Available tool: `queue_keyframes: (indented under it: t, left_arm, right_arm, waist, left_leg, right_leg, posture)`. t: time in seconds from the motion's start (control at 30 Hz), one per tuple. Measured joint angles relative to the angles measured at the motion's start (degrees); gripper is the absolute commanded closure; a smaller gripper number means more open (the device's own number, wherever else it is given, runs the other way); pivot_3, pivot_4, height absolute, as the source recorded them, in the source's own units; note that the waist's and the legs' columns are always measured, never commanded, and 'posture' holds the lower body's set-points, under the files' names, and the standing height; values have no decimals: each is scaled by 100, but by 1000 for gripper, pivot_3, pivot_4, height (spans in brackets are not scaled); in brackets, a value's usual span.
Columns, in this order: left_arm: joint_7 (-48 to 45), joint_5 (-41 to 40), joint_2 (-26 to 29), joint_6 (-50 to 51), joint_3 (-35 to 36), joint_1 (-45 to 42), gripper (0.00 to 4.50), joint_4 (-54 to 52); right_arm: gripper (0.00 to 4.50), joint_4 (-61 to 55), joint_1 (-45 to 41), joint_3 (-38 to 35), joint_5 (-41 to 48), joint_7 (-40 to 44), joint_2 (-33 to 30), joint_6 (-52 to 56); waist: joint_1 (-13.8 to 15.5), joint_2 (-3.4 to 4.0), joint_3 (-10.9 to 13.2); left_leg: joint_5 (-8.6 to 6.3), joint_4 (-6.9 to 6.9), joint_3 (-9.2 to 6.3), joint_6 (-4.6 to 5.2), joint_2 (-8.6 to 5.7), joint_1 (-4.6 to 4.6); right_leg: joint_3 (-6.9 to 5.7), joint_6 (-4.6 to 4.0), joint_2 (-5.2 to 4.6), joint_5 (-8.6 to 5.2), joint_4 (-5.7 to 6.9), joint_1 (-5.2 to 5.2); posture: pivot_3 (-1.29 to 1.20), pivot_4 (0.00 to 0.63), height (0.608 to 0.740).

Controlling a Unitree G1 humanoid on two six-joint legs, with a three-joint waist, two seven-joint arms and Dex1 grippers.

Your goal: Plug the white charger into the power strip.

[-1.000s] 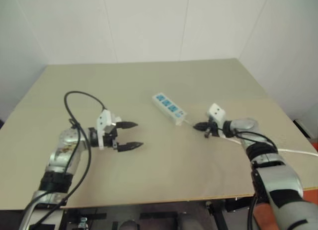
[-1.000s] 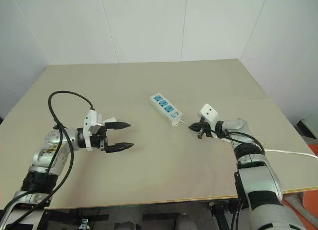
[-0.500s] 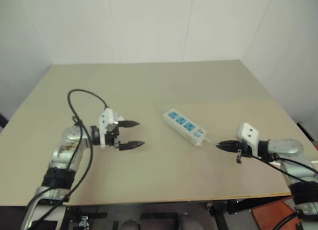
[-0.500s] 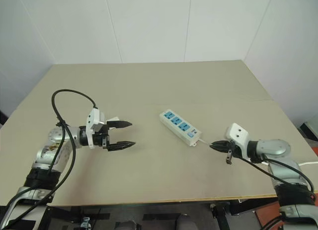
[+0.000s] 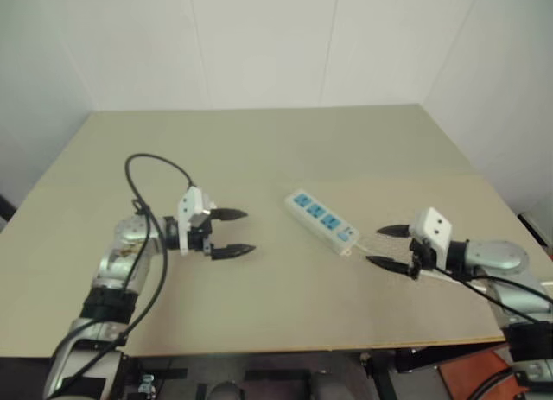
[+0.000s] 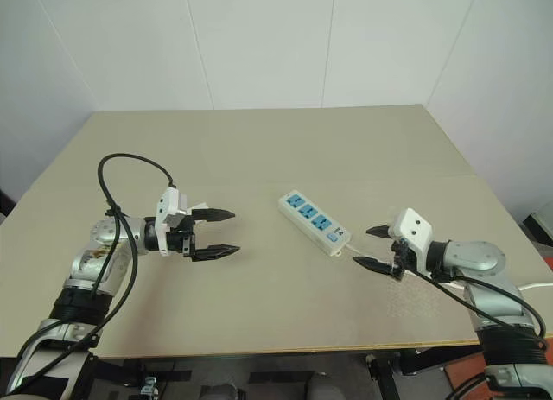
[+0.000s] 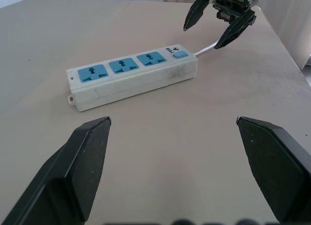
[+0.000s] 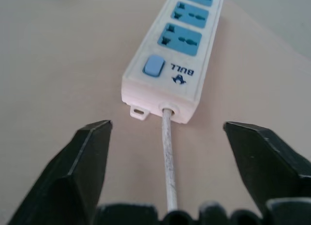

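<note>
While the strip lies flat mid-table, nothing covers its sockets.
Strip: one, three blue sockets up, switch end toward the right gripper.
Cord: one, thin and white, running from the switch end between the right gripper's fingers.
Right gripper: fingers spread, holding nothing, just beside the strip's end.
Left gripper: fingers spread, empty, well apart from the strip.
Table: one, tan.

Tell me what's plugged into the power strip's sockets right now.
Nothing: all three blue sockets of the power strip are bare, with only its blue switch beside them. Its underside, flat on the table, is hidden.
</note>
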Motion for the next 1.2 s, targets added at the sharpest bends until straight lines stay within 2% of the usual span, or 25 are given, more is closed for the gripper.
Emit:
queue_keyframes:
  t: [0.1, 0.2, 0.33, 0.5, 0.83, 1.2]
  left_arm:
    - [37, -1, 35, -1, 16, 68, 0, -42]
    - [91, -2, 54, 0, 24, 159, 0, -85]
    - [142, -1, 59, -1, 25, 160, 0, -142]
    - [189, -1, 53, -7, 24, 156, 0, -141]
    - [182, 13, -12, -23, 2, 108, 0, -64]
    - [163, 117, 2, -43, -2, 102, 0, -43]
  right_arm:
    - [42, -279, 128, -251, 280, -119, 60, 218]
    - [42, -492, 171, -595, 414, -874, 726, 89]
    - [42, -706, 352, -606, 670, -1353, 1340, 200]
    - [42, -789, 391, -352, 537, -1838, 1890, 161]
    - [42, -57, 342, -183, 193, -2024, 2068, -312]
    - [42, 818, 73, -63, 109, -1812, 2077, -803]
  waist:
    - [-5, 0, 0]
    - [-19, -2, -1]
    - [4, -2, -2]
    - [1, -1, -2]
    - [-1, -1, -1]
    - [-10, -1, -2]
  left_leg:
    - [0, 0, 1, 0, 0, 0]
    - [0, 0, 0, 0, 4, 4]
    - [0, 0, -1, 0, 3, 0]
    - [0, 0, -1, 0, 2, -1]
    - [0, 0, 0, 0, 2, 0]
    - [0, 0, 0, 0, 2, 1]
  right_leg:
    - [1, 0, 0, 0, 0, 0]
    - [1, 0, 3, 0, 4, 0]
    - [-1, 0, 1, 0, 2, 0]
    - [-1, 0, 1, 0, 2, -3]
    - [-1, 0, 2, 0, 2, -2]
    - [-1, 0, 2, 0, 2, -1]
  posture:
    - [0, 150, 740]
    - [0, 150, 740]
    - [0, 150, 740]
    - [0, 150, 740]
    - [0, 150, 740]
    - [0, 150, 740]
